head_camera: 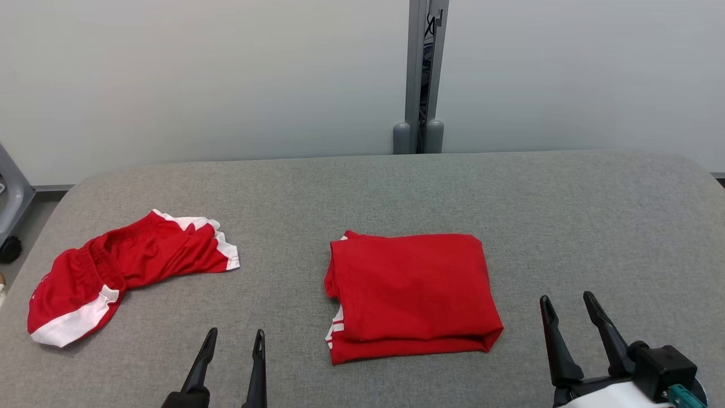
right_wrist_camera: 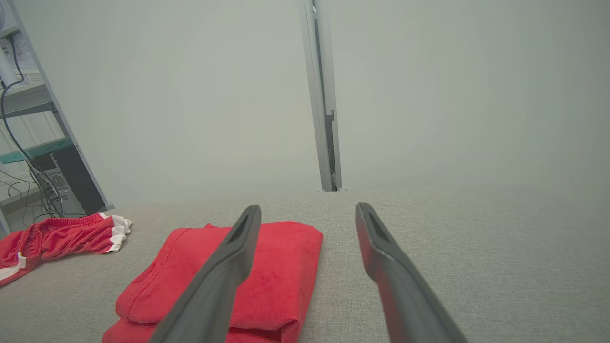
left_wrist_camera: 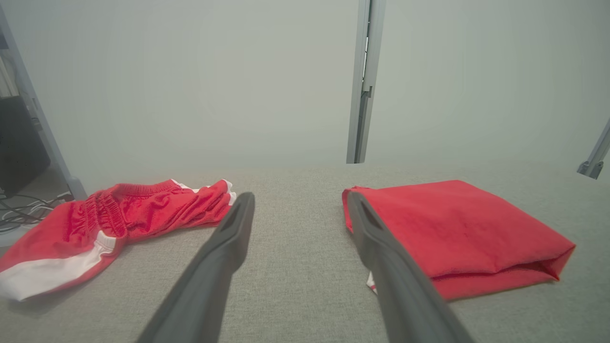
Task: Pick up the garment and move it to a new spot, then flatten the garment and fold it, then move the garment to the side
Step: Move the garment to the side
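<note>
A red garment (head_camera: pixel 410 289) lies folded into a neat rectangle at the middle of the grey table (head_camera: pixel 510 192); it also appears in the left wrist view (left_wrist_camera: pixel 452 228) and the right wrist view (right_wrist_camera: pixel 281 267). Red shorts with white trim (head_camera: pixel 130 266) lie crumpled at the left (left_wrist_camera: pixel 143 209) (right_wrist_camera: pixel 62 236). My left gripper (head_camera: pixel 236 334) stands open near the front edge, between the two pieces and touching neither (left_wrist_camera: pixel 300 197). My right gripper (head_camera: pixel 567 298) is open to the right of the folded garment, clear of it (right_wrist_camera: pixel 308 209).
A grey post (head_camera: pixel 422 73) rises against the pale wall behind the table. A metal frame leg with a caster (head_camera: pixel 10 249) stands off the left edge. Shelving with cables (right_wrist_camera: pixel 38 157) is further left. Bare table spreads to the right and back.
</note>
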You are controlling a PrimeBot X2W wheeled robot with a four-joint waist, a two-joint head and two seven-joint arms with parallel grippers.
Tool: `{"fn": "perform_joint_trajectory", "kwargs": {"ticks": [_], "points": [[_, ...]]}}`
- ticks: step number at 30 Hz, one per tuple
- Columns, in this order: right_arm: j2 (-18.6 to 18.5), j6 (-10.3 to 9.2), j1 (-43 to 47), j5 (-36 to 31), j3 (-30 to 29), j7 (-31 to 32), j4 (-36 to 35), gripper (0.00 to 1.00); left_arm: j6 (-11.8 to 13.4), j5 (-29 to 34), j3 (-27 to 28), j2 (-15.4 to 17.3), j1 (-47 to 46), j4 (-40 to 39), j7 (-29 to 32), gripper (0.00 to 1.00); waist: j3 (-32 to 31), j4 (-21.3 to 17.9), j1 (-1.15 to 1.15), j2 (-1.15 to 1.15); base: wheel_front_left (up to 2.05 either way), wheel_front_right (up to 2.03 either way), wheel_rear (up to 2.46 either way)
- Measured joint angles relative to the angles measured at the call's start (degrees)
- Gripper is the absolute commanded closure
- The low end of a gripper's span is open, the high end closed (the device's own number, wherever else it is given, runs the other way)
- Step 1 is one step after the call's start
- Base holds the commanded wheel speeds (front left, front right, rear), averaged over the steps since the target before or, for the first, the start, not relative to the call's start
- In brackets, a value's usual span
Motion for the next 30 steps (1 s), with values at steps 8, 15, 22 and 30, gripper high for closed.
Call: {"fn": "perform_joint_trajectory", "kwargs": {"ticks": [8,15,22,30], "points": [[0.23,-0.01,-0.51,7.08,-0.86,0.00,3.90,0.00,0.30,0.00,-0.63,0.00,-0.07,0.20,0.00,0.00,0.38,0.27,0.00,0.00,0.00,0.00,0.00],[0.18,-0.01,-8.71,18.27,-1.31,0.00,14.00,0.00,0.21,0.38,-1.70,0.00,-1.24,0.31,0.00,0.00,1.56,1.00,0.00,0.00,0.00,0.00,0.00],[-2.96,-0.01,-17.13,31.05,7.12,3.77,27.02,0.00,-0.07,0.23,-3.12,0.02,-2.73,0.14,0.00,0.00,3.03,3.30,0.00,0.00,0.00,0.00,0.00],[-5.76,-0.01,-23.32,46.01,11.55,11.89,32.67,0.00,-0.05,0.26,-4.27,0.01,-4.28,-0.84,0.00,0.00,5.28,6.49,0.00,0.00,0.00,0.00,0.00]]}}
